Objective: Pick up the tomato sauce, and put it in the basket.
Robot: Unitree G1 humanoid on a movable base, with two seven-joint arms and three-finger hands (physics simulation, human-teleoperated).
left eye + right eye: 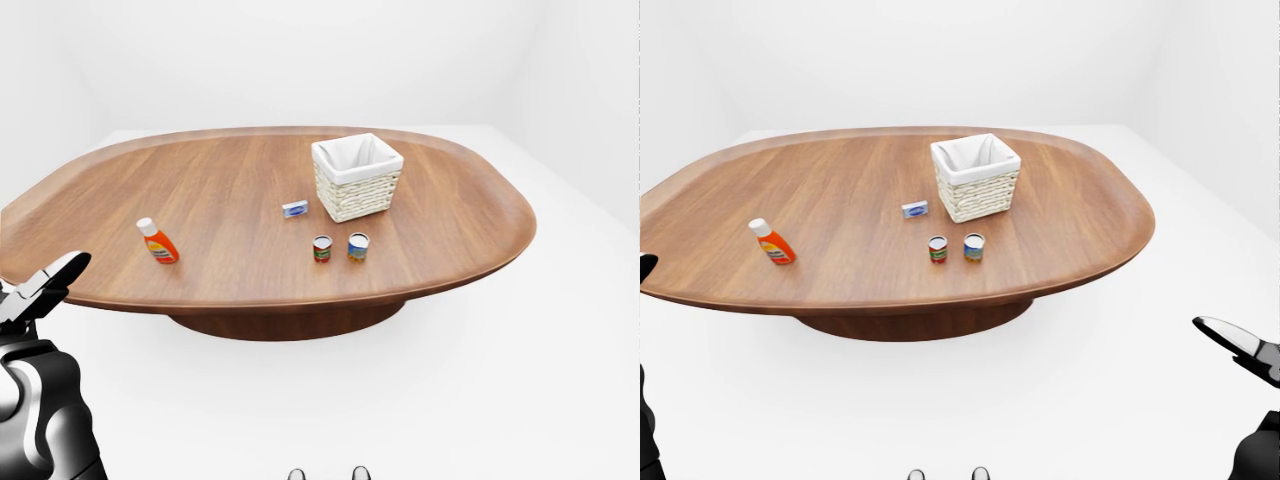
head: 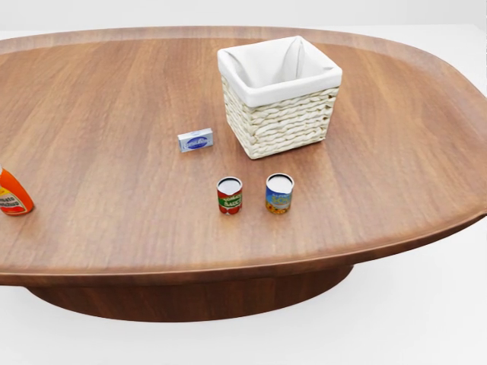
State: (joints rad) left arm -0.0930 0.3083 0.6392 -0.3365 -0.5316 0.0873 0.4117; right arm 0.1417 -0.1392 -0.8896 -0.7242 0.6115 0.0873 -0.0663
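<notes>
1. The tomato sauce [image 2: 229, 195], a small can with a red and green label, stands upright on the wooden table [image 2: 114, 114], near its near edge in the head view. Nothing holds or touches it.
2. Just to its right stands a second can with a blue label [image 2: 279, 193], close beside but not touching. A small blue and white box [image 2: 195, 141] lies farther up the table and to the left.
3. The basket [image 2: 279, 97], woven with a white cloth lining, sits beyond the two cans toward the far side. Its inside shows only the lining, so the sauce is not yet delivered.
4. An orange ketchup bottle [image 1: 158, 241] with a white cap stands well apart at the table's left.
5. The left hand [image 1: 45, 285] shows at the lower left of the left-eye view, low and well short of the table, with its fingers apart and gripping nothing.
6. The right hand [image 1: 1245, 350] shows at the lower right of the right-eye view, also far from the table; whether it is spread or closed cannot be told.
7. Judged from this, the task has barely begun: the approach, reach, grasp, lift and drop into the basket all remain.
</notes>
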